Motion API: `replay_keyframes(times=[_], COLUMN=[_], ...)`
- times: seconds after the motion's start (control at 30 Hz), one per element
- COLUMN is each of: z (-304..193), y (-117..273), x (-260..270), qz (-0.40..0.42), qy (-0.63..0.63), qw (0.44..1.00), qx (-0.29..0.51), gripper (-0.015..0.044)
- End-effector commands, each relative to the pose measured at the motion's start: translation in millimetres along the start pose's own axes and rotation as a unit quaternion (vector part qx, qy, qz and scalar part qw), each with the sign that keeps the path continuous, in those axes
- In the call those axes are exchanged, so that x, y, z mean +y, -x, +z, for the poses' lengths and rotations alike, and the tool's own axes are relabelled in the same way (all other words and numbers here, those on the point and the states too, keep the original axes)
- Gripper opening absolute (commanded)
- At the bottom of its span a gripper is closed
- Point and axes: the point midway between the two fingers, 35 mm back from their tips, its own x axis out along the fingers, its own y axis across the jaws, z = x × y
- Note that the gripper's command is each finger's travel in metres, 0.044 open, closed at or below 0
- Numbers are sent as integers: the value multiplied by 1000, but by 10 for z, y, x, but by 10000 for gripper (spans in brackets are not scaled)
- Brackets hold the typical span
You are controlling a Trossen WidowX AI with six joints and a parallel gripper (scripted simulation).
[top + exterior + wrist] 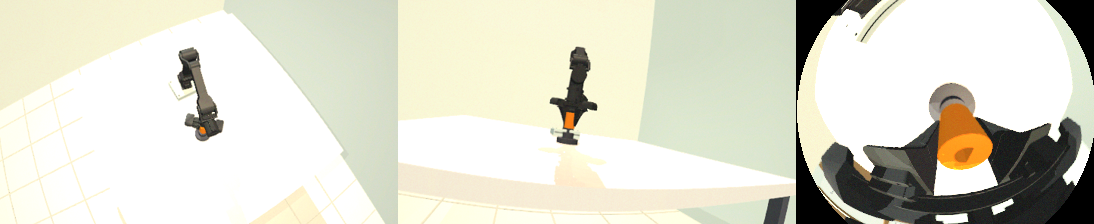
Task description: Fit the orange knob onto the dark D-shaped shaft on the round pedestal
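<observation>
The orange knob (203, 130) (569, 119) (965, 141) is held between the fingers of my gripper (203, 128) (570, 125) (957, 121), which is shut on it. The round dark pedestal (202, 138) (567, 141) (937, 97) stands directly under the knob. In the exterior view, the knob's lower end is above the pedestal's disc, with a short dark stretch of the shaft and its base (567, 135) between them. The knob looks nearly upright. The shaft's tip and flat side are hidden, and I cannot tell whether the tip is inside the hole.
The arm's pale base plate (183, 93) (556, 132) lies on the white table (132, 113) (492, 151) behind the pedestal. The table's front edge (587, 197) shows in the exterior view. No other object shows near the pedestal.
</observation>
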Motion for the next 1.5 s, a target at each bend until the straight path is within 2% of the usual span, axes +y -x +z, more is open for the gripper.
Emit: replay_keyframes(times=[0.0,0.73,1.0,1.47], z=[-7,-10,-13,-9], y=[-3,43,24,-6], x=[1,-2,-7,0], qz=[0,0,0,0], qy=[3,3,107,107], qw=[1000,1000,994,994], qx=[1,1,1,1], gripper=[0,0,0,0])
